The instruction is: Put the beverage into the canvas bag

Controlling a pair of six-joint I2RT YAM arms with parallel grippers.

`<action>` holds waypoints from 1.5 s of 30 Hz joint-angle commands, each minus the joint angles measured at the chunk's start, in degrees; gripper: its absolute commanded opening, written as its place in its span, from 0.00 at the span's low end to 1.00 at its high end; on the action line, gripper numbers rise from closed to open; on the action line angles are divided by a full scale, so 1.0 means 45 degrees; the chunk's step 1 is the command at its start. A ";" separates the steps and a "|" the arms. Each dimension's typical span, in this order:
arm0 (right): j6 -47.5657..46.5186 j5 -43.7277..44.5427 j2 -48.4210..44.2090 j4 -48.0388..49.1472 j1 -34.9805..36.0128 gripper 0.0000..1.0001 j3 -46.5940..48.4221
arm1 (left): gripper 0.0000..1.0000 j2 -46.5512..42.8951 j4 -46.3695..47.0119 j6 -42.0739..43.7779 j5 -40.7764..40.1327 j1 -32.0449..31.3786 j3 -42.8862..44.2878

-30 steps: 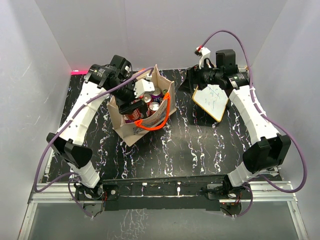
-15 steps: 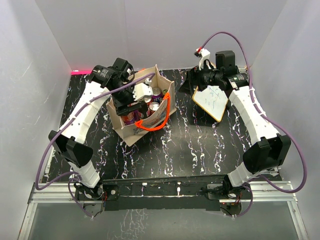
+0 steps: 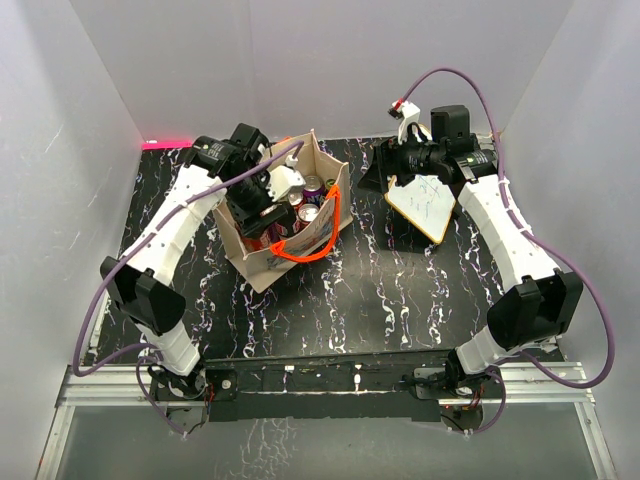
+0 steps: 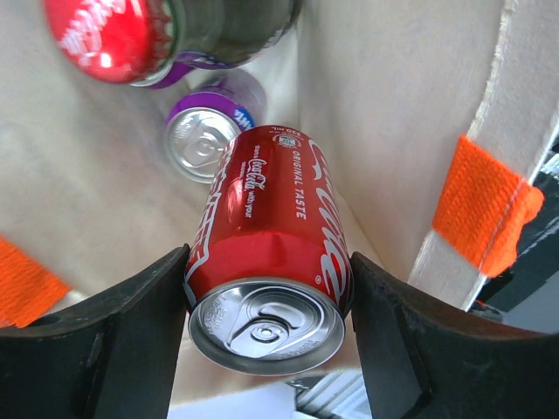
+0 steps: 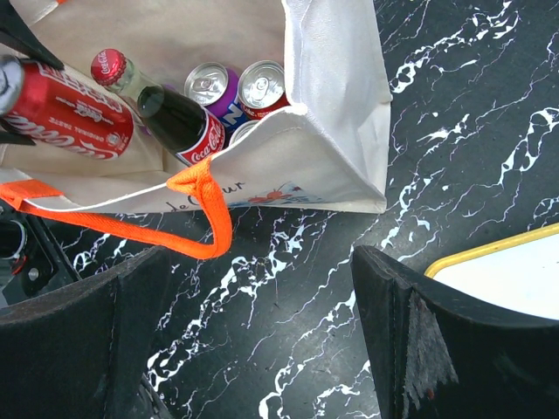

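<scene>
The left pincer (image 4: 269, 319) is clamped on a red can (image 4: 266, 253): its two black fingers (image 4: 122, 340) press the can's sides at the bottom of the left wrist view, the silver top facing the camera. The can hangs tilted inside the mouth of the bag (image 4: 393, 105), close to the beige wall on the right of the frame, where an orange handle (image 4: 485, 205) is sewn on. Deeper in, at the upper left, a purple can (image 4: 205, 140) stands upright, and a bottle (image 4: 218, 26) with a red cap leans above it.

The right pincer (image 5: 262, 349) stands wide apart and holds nothing. It hovers over the black marbled table (image 5: 437, 87) just beside the bag, with a white board (image 5: 507, 271) at the lower right of its view. From there another silver-topped can (image 5: 262, 85) shows beside the purple one.

As I judge it, the task is nearly done: several drinks sit in the bag and this can is past the rim but not yet let go. What is left is to lower it, spread the fingers and lift the arm out.
</scene>
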 commanded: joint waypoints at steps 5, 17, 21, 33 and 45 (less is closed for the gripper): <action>-0.0244 -0.0005 -0.0552 0.0492 -0.0061 0.87 0.0047 | 0.00 -0.0771 0.0314 -0.1610 0.0196 -0.0043 -0.1081; -0.0404 0.0002 -0.0651 0.0403 -0.0076 0.87 -0.0164 | 0.00 -0.0731 0.0394 -0.1690 -0.0796 -0.0044 -0.2010; -0.0378 0.0001 -0.0524 0.0434 -0.0068 0.87 0.0001 | 0.00 -0.0777 0.0478 -0.1703 -0.0547 -0.0027 -0.2085; -0.0398 0.0088 -0.0566 0.0439 -0.0075 0.87 -0.0058 | 0.03 -0.2238 0.2700 -0.0709 0.0119 0.0063 -0.4746; -0.0440 0.0165 -0.0723 0.0435 -0.0069 0.88 -0.0184 | 0.09 -0.2166 0.3541 -0.0523 0.0472 0.0054 -0.5400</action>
